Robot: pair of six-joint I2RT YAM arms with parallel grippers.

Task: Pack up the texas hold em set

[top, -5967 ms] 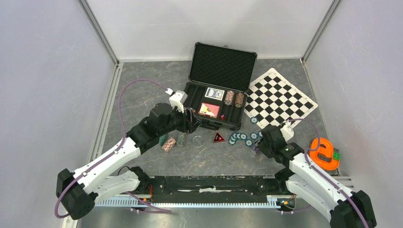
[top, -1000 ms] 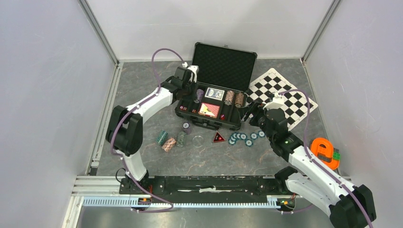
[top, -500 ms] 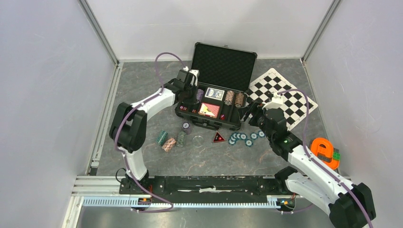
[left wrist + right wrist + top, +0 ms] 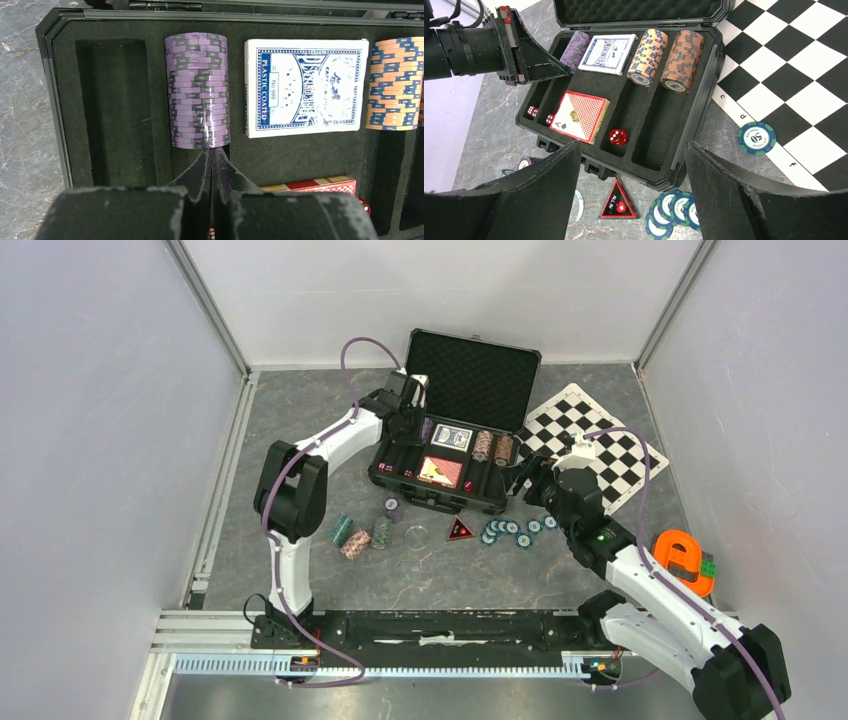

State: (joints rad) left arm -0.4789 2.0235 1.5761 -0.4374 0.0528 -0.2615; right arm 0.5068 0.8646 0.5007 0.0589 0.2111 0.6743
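left fingers (image 4: 196,176) pressed together beside purple chips (image 4: 197,90), case (image 4: 470,365) open

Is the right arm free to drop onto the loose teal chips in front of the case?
Likely yes: the right gripper hangs open near the teal chips, nothing covers them, and the left gripper is away at the purple stack.

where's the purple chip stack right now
In the left wrist view, the purple chip stack lies in the case, second slot from left, beside the blue deck.
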